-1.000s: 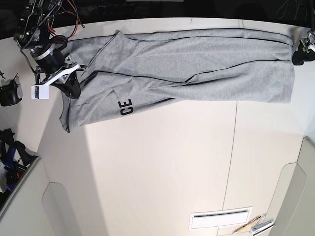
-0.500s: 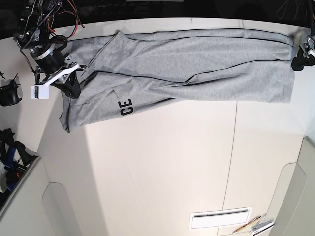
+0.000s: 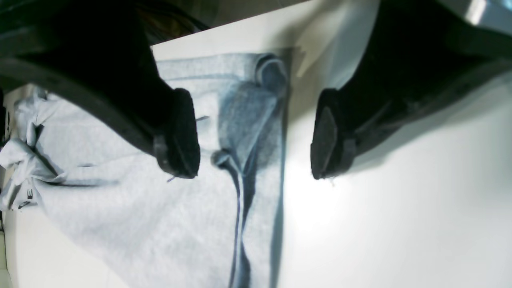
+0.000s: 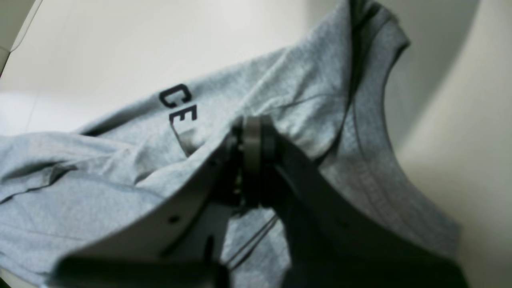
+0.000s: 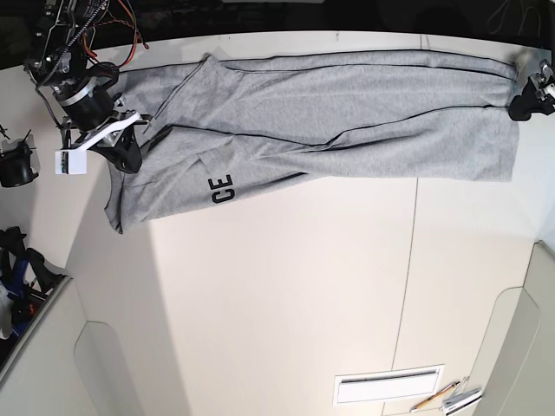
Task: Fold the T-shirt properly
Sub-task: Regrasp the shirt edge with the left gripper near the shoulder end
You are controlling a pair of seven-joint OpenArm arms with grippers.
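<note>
Two arms work over your white table (image 5: 286,286), one at each end of the T-shirt (image 5: 347,121), which lies stretched in a long grey band along the table's far edge in the base view. Your right gripper (image 5: 130,149) sits at that view's left end, its jaws pressed together and hovering empty above the grey cloth near the neck end. From the right wrist camera you see the closed fingertips (image 4: 252,160) hovering above the T-shirt (image 4: 100,200), with the black letters "CE" (image 4: 179,105) printed just beside them and a curved hem edge running off to the right. Your left gripper (image 5: 523,102) hangs at the base view's right end, by the corner of the shirt, with its jaws spread wide and holding nothing. From the left wrist camera, one black pad (image 3: 182,132) hovers over the grey cloth (image 3: 140,224) and the other over bare table; a rumpled ridge of fabric (image 3: 248,132) at the shirt's edge lies between them. Whether either pad touches the surface you cannot tell.
</note>
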